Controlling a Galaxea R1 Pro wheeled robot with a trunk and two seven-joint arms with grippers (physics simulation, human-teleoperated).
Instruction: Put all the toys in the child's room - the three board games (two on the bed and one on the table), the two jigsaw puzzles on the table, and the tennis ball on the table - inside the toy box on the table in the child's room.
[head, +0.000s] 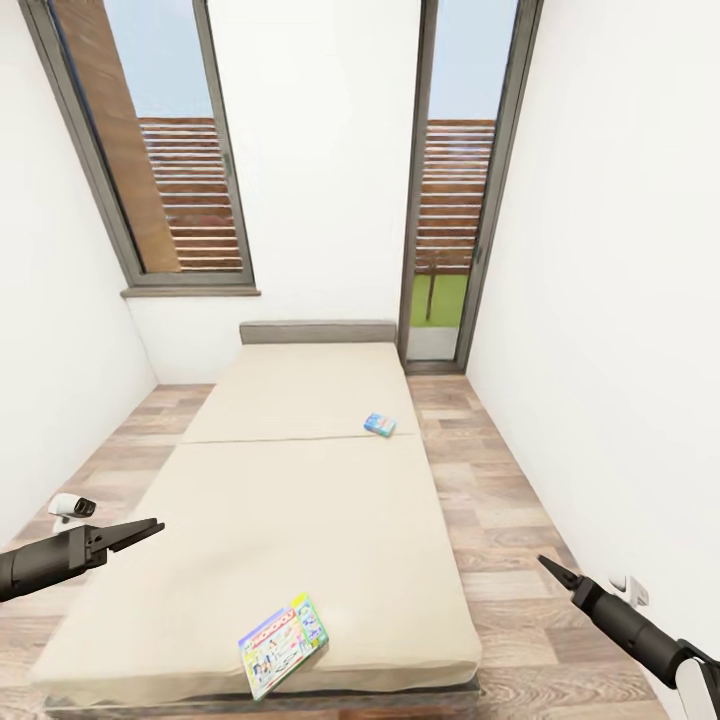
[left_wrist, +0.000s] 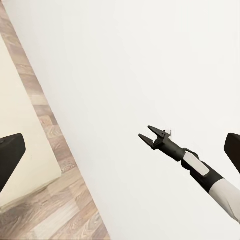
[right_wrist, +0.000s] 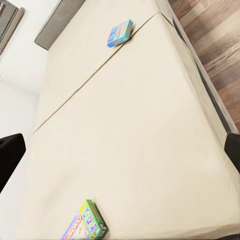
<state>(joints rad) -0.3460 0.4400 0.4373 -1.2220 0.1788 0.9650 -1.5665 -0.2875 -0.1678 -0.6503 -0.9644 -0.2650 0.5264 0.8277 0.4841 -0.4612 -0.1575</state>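
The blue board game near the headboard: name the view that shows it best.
The right wrist view: the blue board game appears largest there, lying on the bed. The head view shows it smaller, by the mattress seam.

Left arm reaching in from the lower left, dark forearm nearly level, left gripper pointing inward with fingers spread apart. Right arm rising from the lower right corner, white segment then dark wrist, right gripper angled up and inward, empty, fingers wide open.
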